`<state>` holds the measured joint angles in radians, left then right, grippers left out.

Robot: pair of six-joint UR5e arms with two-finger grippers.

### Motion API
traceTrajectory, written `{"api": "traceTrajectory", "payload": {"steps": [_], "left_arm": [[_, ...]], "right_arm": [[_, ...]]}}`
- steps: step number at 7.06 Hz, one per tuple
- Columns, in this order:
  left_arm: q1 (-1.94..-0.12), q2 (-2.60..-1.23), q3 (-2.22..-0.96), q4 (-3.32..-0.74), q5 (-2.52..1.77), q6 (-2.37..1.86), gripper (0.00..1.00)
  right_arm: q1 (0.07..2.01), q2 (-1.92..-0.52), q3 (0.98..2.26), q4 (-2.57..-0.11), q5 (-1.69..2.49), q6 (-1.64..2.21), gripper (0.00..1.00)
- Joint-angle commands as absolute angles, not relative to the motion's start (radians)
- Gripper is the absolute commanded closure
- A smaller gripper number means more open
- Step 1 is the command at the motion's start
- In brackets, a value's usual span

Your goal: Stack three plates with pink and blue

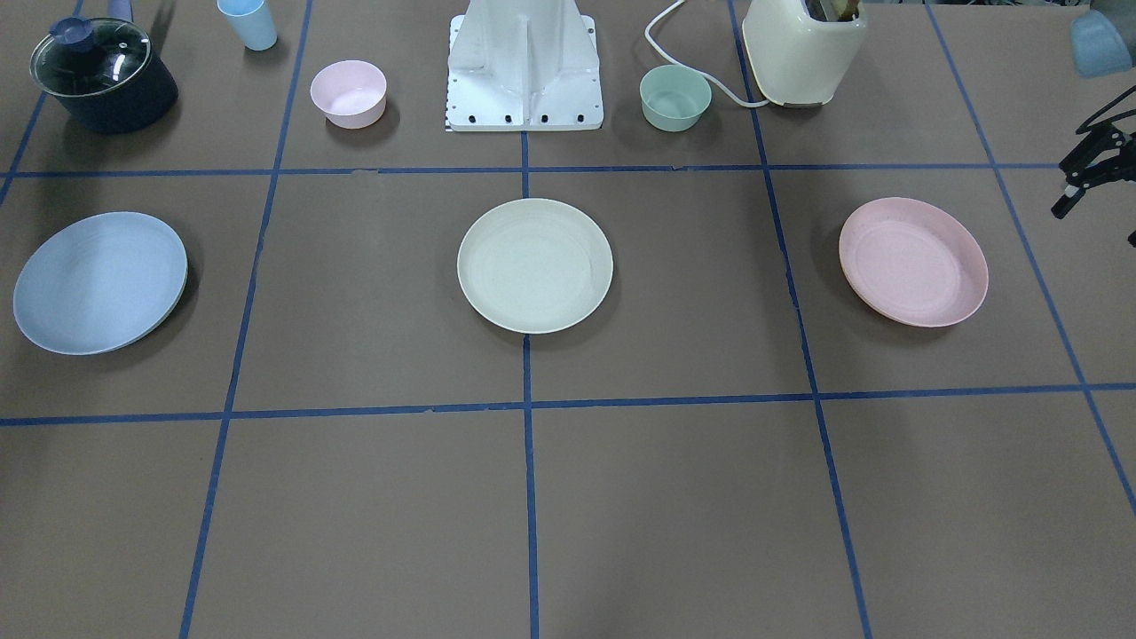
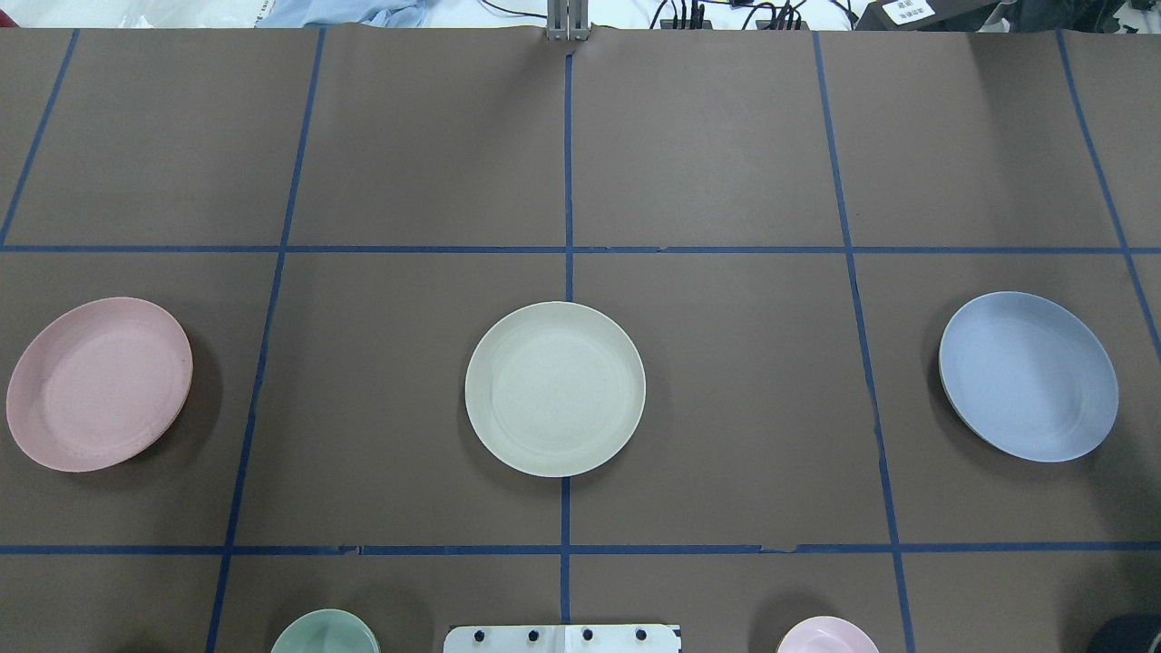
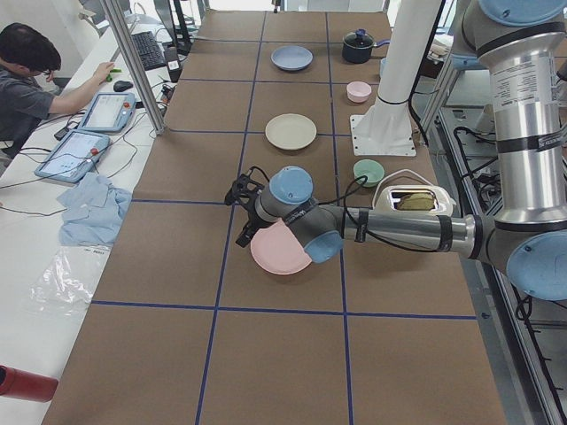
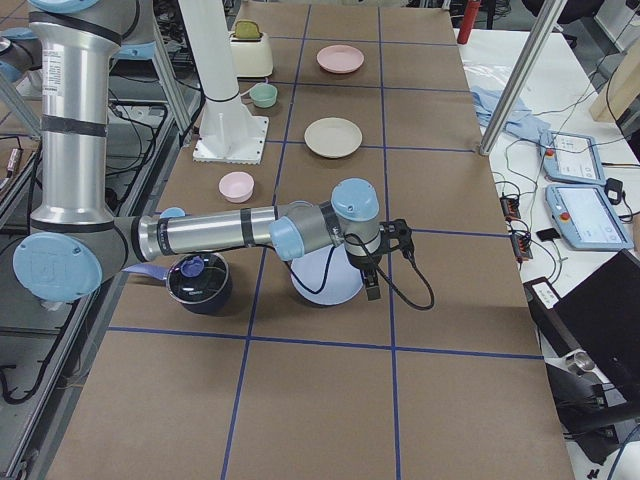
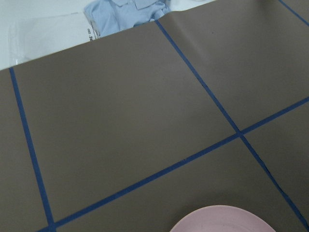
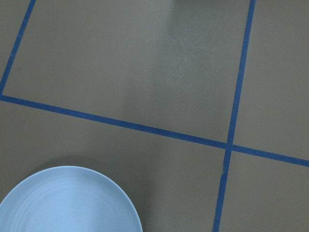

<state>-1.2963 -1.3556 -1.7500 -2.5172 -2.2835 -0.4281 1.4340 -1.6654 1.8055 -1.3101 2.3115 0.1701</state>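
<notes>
Three plates lie apart in a row on the brown table. The blue plate (image 1: pixel 99 282) (image 2: pixel 1029 376) is on my right, the cream plate (image 1: pixel 534 264) (image 2: pixel 554 388) in the middle, and the pink plate (image 1: pixel 914 262) (image 2: pixel 98 384) on my left. My left gripper (image 1: pixel 1097 224) (image 3: pixel 237 215) hovers beyond the pink plate's outer side, jaws apart and empty. My right gripper (image 4: pixel 388 260) hovers by the blue plate (image 4: pixel 325 285); it is open. The wrist views show part of the pink plate (image 5: pixel 227 220) and part of the blue plate (image 6: pixel 67 200).
By the robot base (image 1: pixel 524 62) stand a lidded dark pot (image 1: pixel 102 75), a light-blue cup (image 1: pixel 248 22), a small pink bowl (image 1: pixel 348 93), a small green bowl (image 1: pixel 675 98) and a cream toaster (image 1: pixel 803 49). An operator (image 3: pixel 27 80) sits beside the table.
</notes>
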Motion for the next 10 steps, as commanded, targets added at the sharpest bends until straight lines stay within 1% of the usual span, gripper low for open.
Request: {"api": "traceTrajectory", "payload": {"steps": [1,2,3,5,6,7,8,9,10], "left_arm": [[-1.130,-1.339,-1.591,-2.772,-2.148,-0.623,0.00],[-1.042,-1.339,-1.544,-2.845,-2.047,-0.708,0.00],[-0.949,-1.339,-1.528,-2.861,-1.961,-0.800,0.00],[-0.875,-1.341,-1.430,-2.952,-1.885,-0.808,0.01],[-0.873,-1.339,-1.410,-2.964,-1.884,-0.807,0.10],[-0.867,-1.341,-1.408,-2.964,-1.878,-0.808,0.33],[-0.862,-1.341,-1.410,-2.964,-1.879,-0.808,0.90],[-0.862,-1.341,-1.416,-2.974,-1.881,-0.808,1.00],[-0.864,-1.341,-1.420,-2.994,-1.887,-0.807,1.00]], "right_arm": [[1.430,-1.669,1.805,-1.308,2.312,0.172,0.00],[1.430,-1.670,1.804,-1.308,2.310,0.170,0.00],[1.430,-1.680,1.805,-1.307,2.310,0.169,0.00],[1.430,-1.687,1.809,-1.304,2.310,0.167,0.00],[1.430,-1.687,1.809,-1.304,2.310,0.167,0.00],[1.430,-1.687,1.809,-1.304,2.310,0.167,0.00],[1.430,-1.687,1.810,-1.293,2.310,0.170,0.00],[1.430,-1.693,1.809,-1.273,2.310,0.170,0.00],[1.430,-1.695,1.809,-1.273,2.310,0.170,0.00]]}}
